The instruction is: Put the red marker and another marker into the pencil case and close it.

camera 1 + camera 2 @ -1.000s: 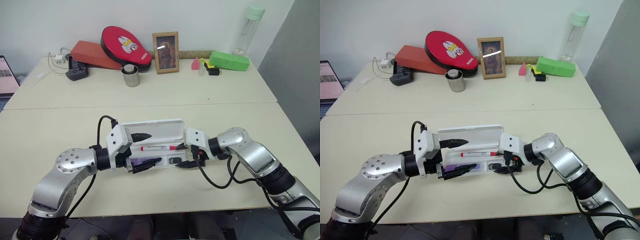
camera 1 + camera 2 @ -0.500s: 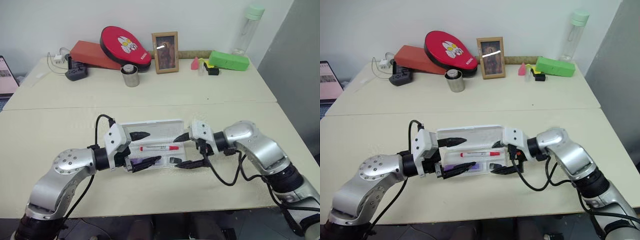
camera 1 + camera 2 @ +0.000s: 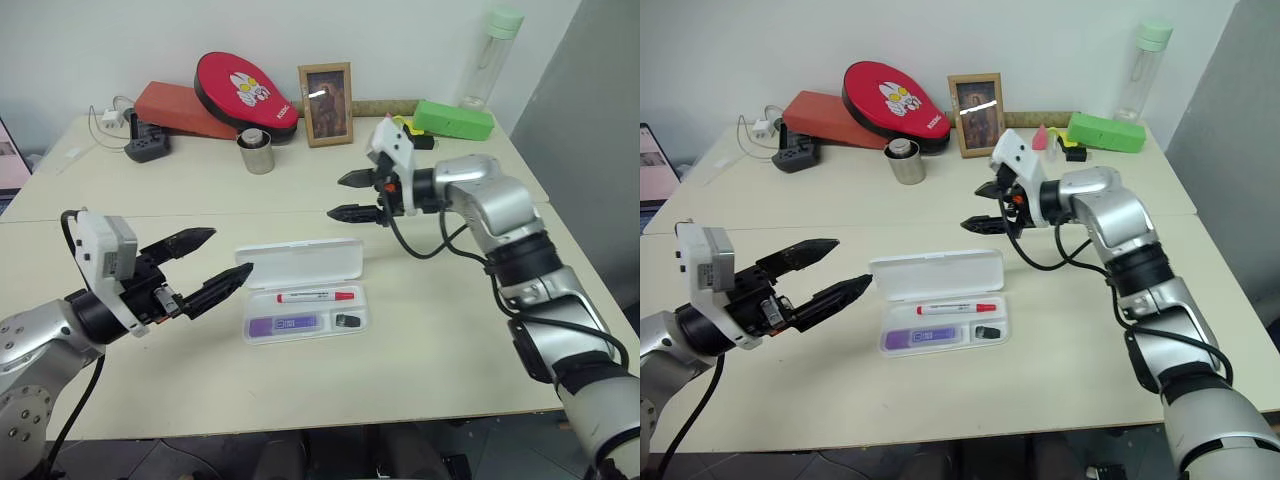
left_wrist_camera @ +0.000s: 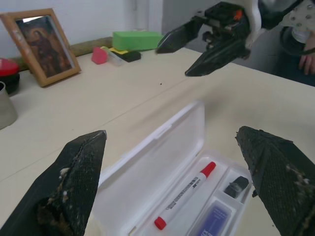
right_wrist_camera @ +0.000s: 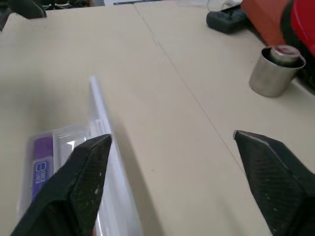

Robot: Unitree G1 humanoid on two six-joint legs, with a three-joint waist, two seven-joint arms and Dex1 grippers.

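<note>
The white translucent pencil case [image 3: 259, 266] lies open on the near table, its lid folded back. Inside lie the red marker [image 3: 316, 296], the purple marker [image 3: 284, 323] in front of it, and a small black piece [image 3: 346, 321]. My left gripper [image 3: 212, 260] hovers open to the left of the case, clear of it. My right gripper [image 3: 349, 196] hangs open in the air beyond the case's far right corner, fingers pointing left. The left wrist view shows the red marker [image 4: 183, 195] in the case and the right gripper [image 4: 197, 46] above it.
On the far table stand a steel cup [image 3: 255, 152], a framed picture [image 3: 326, 90], a red pad [image 3: 238, 86], a green box [image 3: 453, 119], a bottle [image 3: 482, 57] and a power strip [image 3: 143, 147]. A seam divides the two tables.
Both grippers have left the case: the left one drew back to the left and up, the right one rose and moved toward the far table. The case stays open with both markers inside.
</note>
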